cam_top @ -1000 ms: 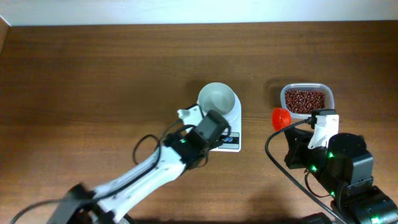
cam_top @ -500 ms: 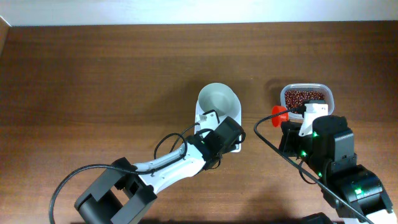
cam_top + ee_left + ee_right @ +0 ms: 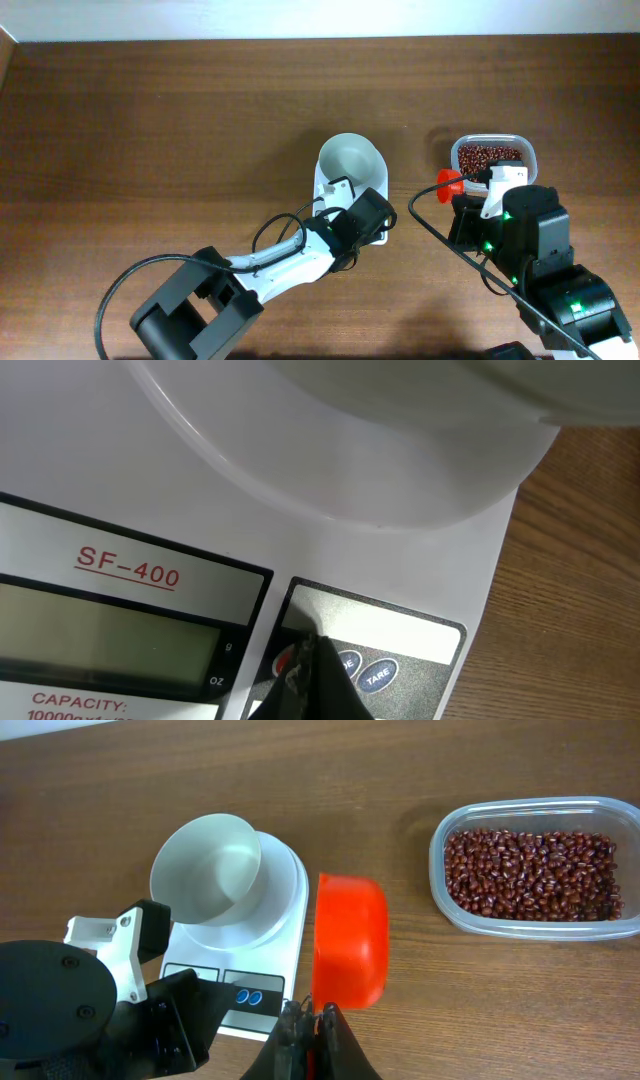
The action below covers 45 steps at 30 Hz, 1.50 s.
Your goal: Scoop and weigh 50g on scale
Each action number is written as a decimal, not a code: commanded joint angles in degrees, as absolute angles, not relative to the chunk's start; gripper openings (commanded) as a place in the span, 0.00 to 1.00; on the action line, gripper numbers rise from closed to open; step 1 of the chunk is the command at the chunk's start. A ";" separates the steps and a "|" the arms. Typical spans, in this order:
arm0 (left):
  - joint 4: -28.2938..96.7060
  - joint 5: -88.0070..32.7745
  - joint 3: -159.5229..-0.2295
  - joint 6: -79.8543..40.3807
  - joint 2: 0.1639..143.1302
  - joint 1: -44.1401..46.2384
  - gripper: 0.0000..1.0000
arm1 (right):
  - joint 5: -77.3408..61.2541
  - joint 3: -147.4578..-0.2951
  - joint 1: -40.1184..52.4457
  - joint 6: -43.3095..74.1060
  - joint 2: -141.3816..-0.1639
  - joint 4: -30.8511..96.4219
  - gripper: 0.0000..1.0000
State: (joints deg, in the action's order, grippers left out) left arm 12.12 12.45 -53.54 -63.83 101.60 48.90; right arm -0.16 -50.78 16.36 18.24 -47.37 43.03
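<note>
1. Left arm (image 3: pixel 270 265) runs from the near-left edge of the table (image 3: pixel 150 120) diagonally up to the scale.
2. Left gripper (image 3: pixel 312 660): jaws pressed together, nothing between them. The joined tip sits at the red button (image 3: pixel 286 659) on the scale's panel, partly covering it. Can't tell if it is actually touching.
3. Scale (image 3: pixel 326 186) is mid-table, slightly right of centre. Its near end is hidden under the left wrist in the overhead view.
4. In the left wrist view the grey display (image 3: pixel 100 640) sits left of the buttons, with "SF-400" printed above it. No digits readable. Two blue buttons (image 3: pixel 378 675) are just right of the fingertip.
5. White bowl (image 3: pixel 348 158) stands upright on the scale's far end.
6. Red scoop (image 3: pixel 350 940) is just right of the scale, between it and the tub, near the tub's near-left corner.
7. Right gripper (image 3: pixel 310 1025): jaws pinching the scoop's handle, scoop pointing away from the wrist.
8. Clear tub (image 3: pixel 529 152) of red beans is to the right of the scale, apart from it, on the table.
</note>
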 commanded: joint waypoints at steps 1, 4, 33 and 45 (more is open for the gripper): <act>12.93 12.91 -53.67 -63.51 104.36 48.97 0.00 | 0.51 -51.88 15.99 18.44 -47.20 42.72 0.04; 15.38 12.88 -53.69 -64.01 104.33 48.95 0.00 | 0.51 -51.88 15.99 18.44 -47.20 42.89 0.04; 45.80 -8.75 -61.19 16.21 59.77 23.05 0.99 | -8.45 -51.88 15.99 23.40 -51.27 36.64 0.04; 52.03 -14.17 -61.19 20.97 59.88 19.57 0.99 | -8.34 -51.88 15.99 23.38 -50.87 37.93 0.04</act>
State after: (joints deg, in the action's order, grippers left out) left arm 51.16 -9.41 -59.92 18.98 59.79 21.71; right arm -7.66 -50.81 16.29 23.20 -51.29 37.89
